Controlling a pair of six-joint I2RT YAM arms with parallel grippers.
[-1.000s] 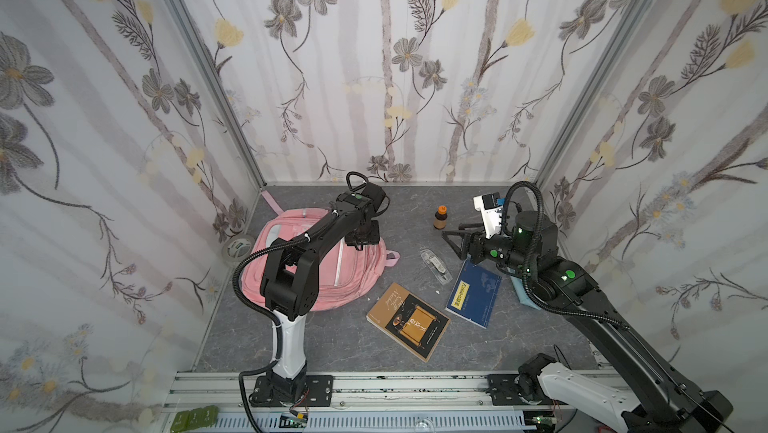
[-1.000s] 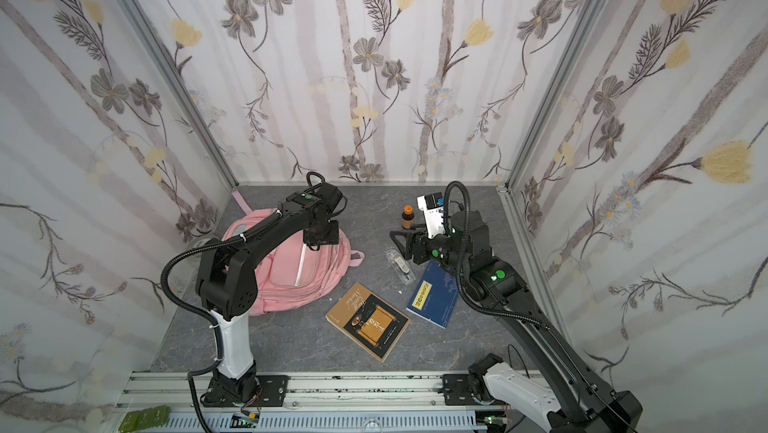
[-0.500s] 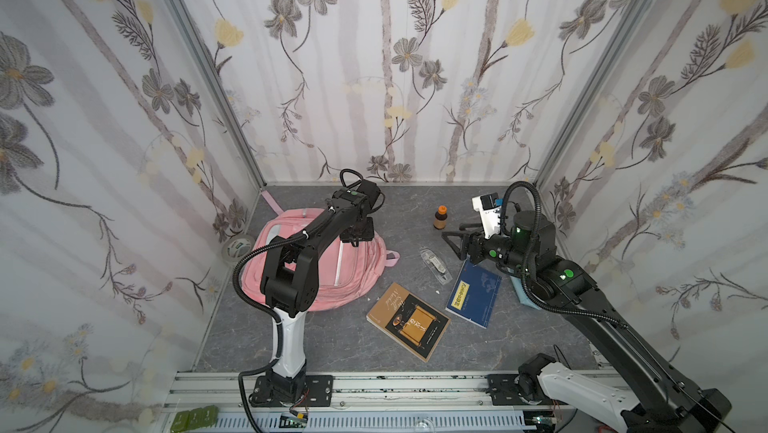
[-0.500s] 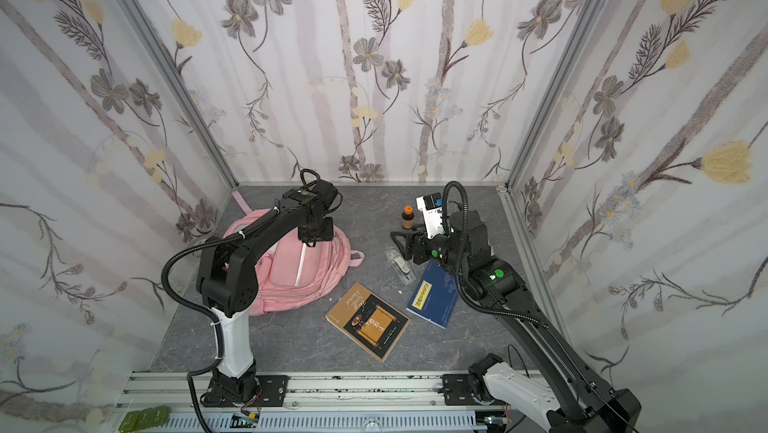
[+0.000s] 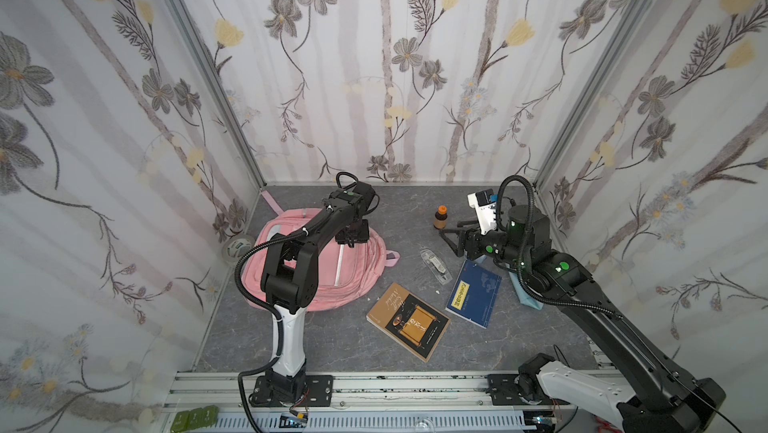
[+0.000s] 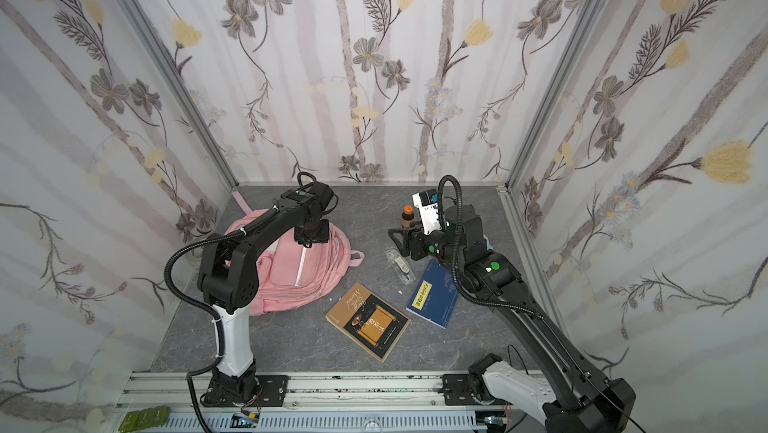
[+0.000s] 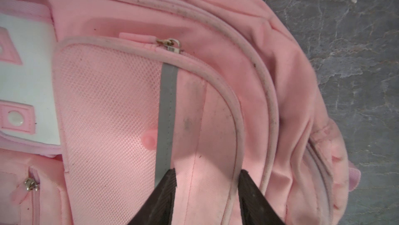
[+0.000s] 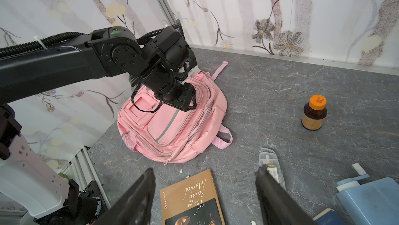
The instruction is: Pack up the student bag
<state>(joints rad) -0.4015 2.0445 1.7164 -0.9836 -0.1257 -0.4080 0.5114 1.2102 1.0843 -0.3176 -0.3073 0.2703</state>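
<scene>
The student bag [image 5: 353,268] [image 6: 291,268] is a large pink backpack lying flat at the left, front pockets facing up. My left gripper [image 5: 351,239] [image 6: 309,239] points down at its upper front pocket. In the left wrist view the left gripper [image 7: 208,174] is open, its fingertips [image 7: 171,178] apart over flat pink fabric beside a grey reflective strip [image 7: 166,109], with nothing pinched. A metal zipper pull [image 7: 170,43] lies further along the pocket seam. My right gripper [image 5: 451,239] [image 8: 205,176] hangs open above the table, holding nothing, apart from the bag [image 8: 172,135].
A brown book [image 5: 409,320] [image 8: 190,198], a blue book [image 5: 473,293], a clear plastic case [image 5: 435,266] [image 8: 269,163] and an orange-capped brown bottle [image 5: 440,217] [image 8: 314,114] lie mid-table. A light-blue pouch [image 8: 371,198] sits under the right arm. A tape roll [image 5: 237,248] rests by the left wall.
My left gripper has shifted slightly left over the bag and its jaws have narrowed a little. The right arm has hardly moved.
</scene>
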